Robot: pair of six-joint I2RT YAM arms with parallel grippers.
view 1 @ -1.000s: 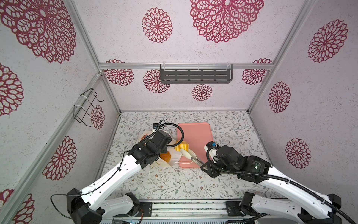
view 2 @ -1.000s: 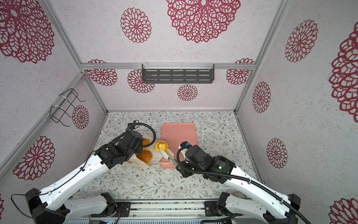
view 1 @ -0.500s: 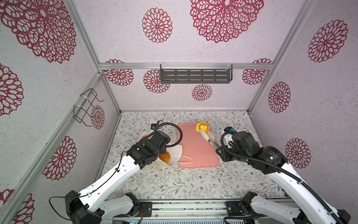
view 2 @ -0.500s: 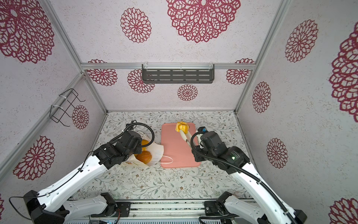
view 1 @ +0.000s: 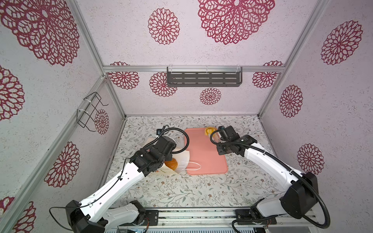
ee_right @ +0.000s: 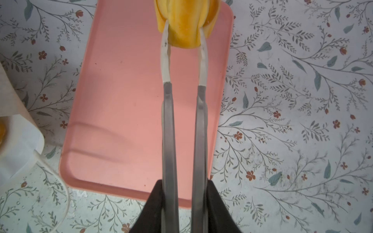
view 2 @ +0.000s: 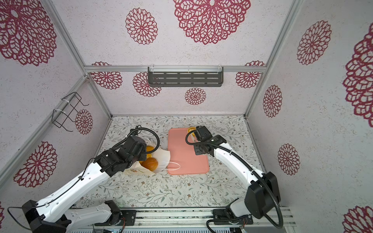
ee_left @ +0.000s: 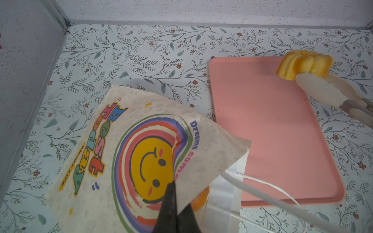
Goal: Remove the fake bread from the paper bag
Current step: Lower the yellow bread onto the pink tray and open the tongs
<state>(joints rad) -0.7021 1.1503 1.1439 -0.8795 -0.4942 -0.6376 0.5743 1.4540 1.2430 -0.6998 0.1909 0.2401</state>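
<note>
The paper bag (ee_left: 141, 161) lies on its side left of the pink tray (ee_left: 272, 131), mouth toward the tray. My left gripper (ee_left: 173, 187) is shut on the bag's upper edge, holding the mouth up. Orange fake bread (view 2: 150, 163) shows inside the mouth in both top views (view 1: 171, 163). My right gripper (ee_right: 184, 187) is shut on grey tongs (ee_right: 169, 121). The tongs' pale tips pinch a yellow ridged fake bread piece (ee_right: 185, 22) over the tray's far right corner (view 1: 209, 131).
The bag's white cord handle (view 1: 193, 167) lies over the tray's near left edge. A wire rack (view 1: 90, 111) hangs on the left wall and a dark shelf (view 1: 203, 78) on the back wall. Flowered table surface surrounds the tray.
My right arm has carried the tongs and the yellow bread from the bag's mouth across the tray to its far right corner. The left gripper has kept its hold on the bag.
</note>
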